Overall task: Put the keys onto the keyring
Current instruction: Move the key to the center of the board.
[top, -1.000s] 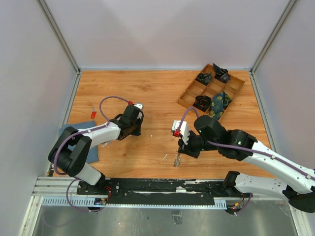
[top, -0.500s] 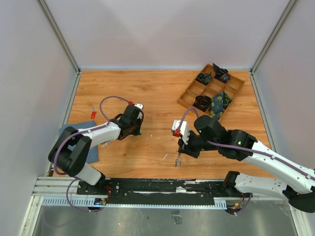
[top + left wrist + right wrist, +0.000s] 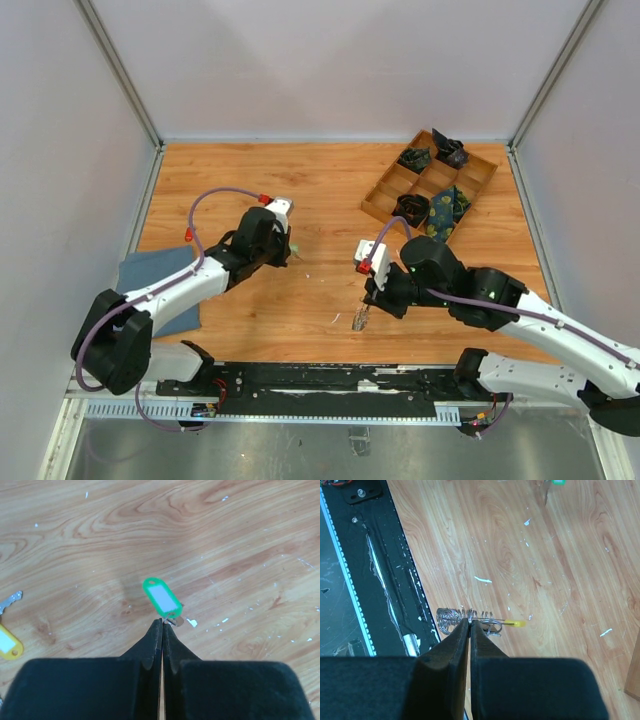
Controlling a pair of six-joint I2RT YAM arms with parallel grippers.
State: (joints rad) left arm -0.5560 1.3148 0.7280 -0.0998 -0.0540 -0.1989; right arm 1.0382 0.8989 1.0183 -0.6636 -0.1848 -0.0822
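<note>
My left gripper (image 3: 162,622) is shut, and its tips pinch the small metal piece of a key with a green plastic tag (image 3: 161,598). In the top view this gripper (image 3: 286,246) is left of centre over the wooden table, with the green tag (image 3: 296,247) at its tip. A yellow-tagged key (image 3: 9,642) lies to its left. A red-headed key (image 3: 189,234) lies at the table's left edge. My right gripper (image 3: 470,622) is shut on the keyring (image 3: 490,624), a silver wire with a yellow end, near the front edge (image 3: 360,320).
A wooden compartment tray (image 3: 383,190) with dark rolled fabric bundles stands at the back right. A blue cloth (image 3: 160,290) lies at the front left under the left arm. The black base rail (image 3: 370,555) runs along the near edge, close to the keyring.
My left arm has lifted, carrying the green-tagged key with it and uncovering more of the blue cloth. The right gripper has barely shifted.
</note>
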